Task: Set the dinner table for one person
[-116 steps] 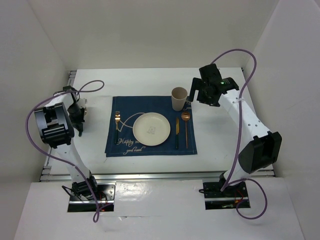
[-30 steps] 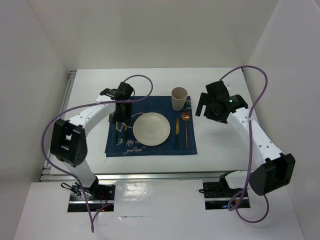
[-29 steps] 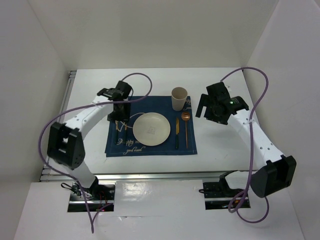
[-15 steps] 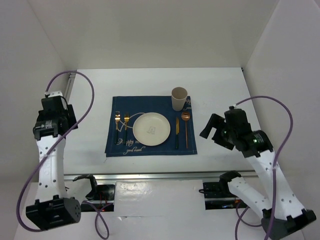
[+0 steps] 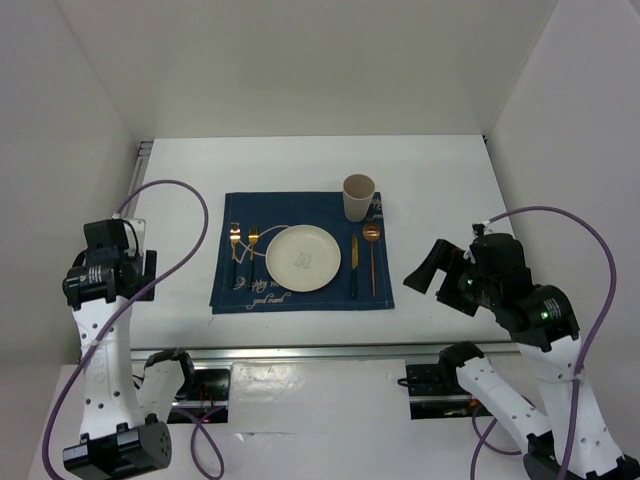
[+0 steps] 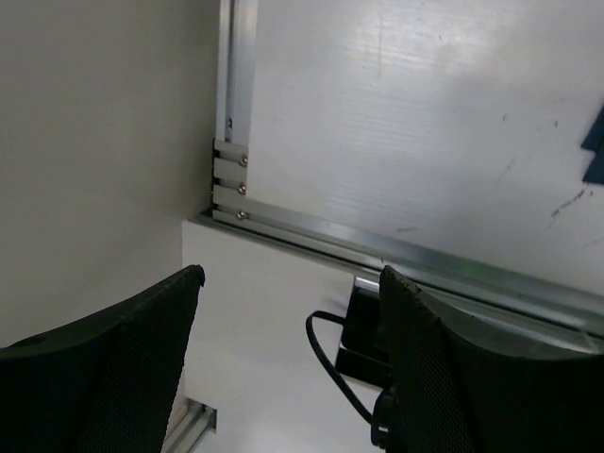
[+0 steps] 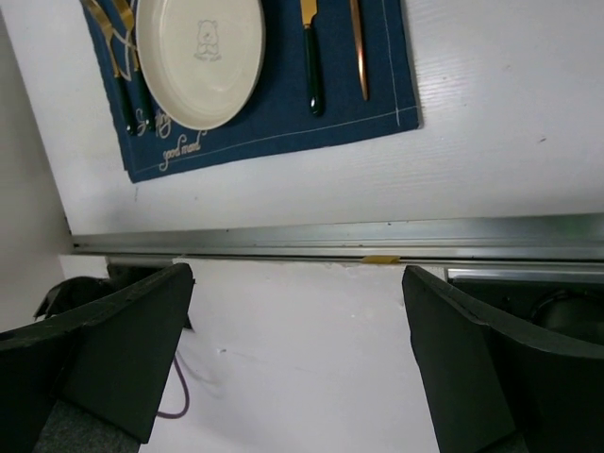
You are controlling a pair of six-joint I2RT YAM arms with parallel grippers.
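White walls box in the dinner table (image 5: 300, 165), a broad, flat white top with dull aluminium rails along its edges. And we see a change: seconds ago only one fork lay left of the plate, now there are two. The second fork (image 5: 253, 246) sits between the first fork (image 5: 236, 252) and the plate (image 5: 302, 257).

Both arms have pulled right back to the near edge. The left gripper (image 6: 288, 283) hangs over the table's near-left corner with its dark, mesh-textured fingers spread and nothing between them — released. The right gripper (image 7: 297, 278) is just as wide, also empty, looking back over the rail at the setting.

So what does that give us? The navy placemat (image 5: 300, 298) lies mid-table, a woven cloth with white stitching and script. On it is the round, matte cream plate with a small printed motif. To the plate's right lie the knife (image 5: 354, 266) and the spoon (image 5: 372, 256). All the cutlery is slim, gold-toned metal, with dark handles on the forks and knife. The cup (image 5: 359, 197), a plain beige tumbler, stands upright at the mat's far edge.

We'd judge this setting complete — nothing loose remains outside the mat.
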